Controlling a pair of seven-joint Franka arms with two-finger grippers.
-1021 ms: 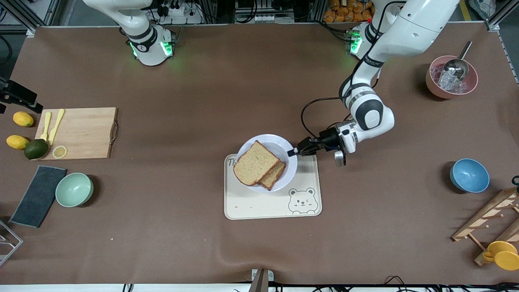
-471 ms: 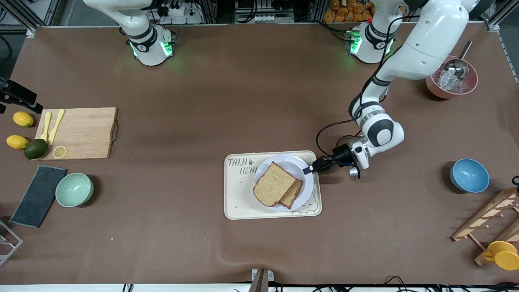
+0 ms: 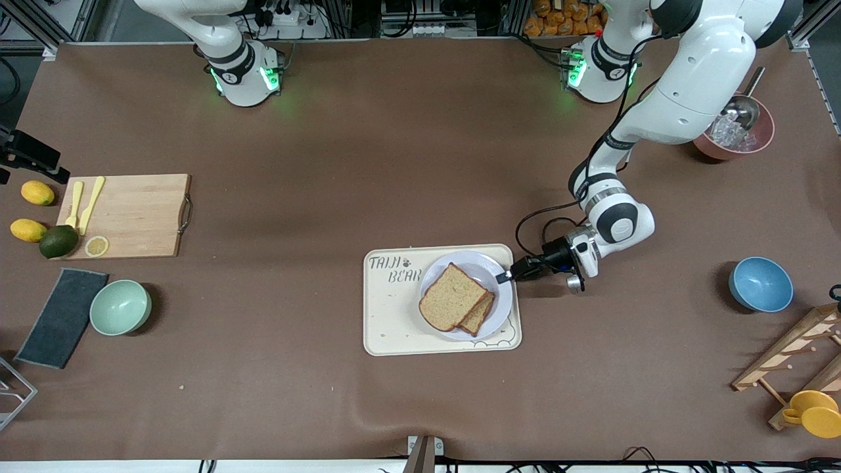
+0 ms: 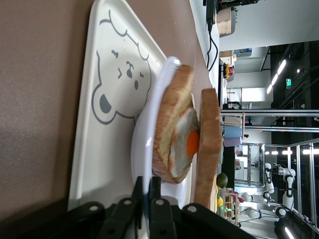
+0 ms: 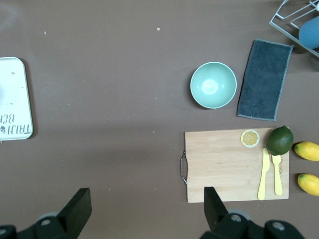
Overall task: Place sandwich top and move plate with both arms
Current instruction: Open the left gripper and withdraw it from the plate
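Two lemons (image 3: 37, 192), three bowls (image 3: 120, 307)

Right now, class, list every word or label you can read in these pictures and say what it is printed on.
"TAIJI BEAR" (second word certain, first less so): printed on the cream tray, beside the plate held by the left hand.
Mark on each arm's base: too small to read.
Green sign in the left wrist view's background: too blurred to read.
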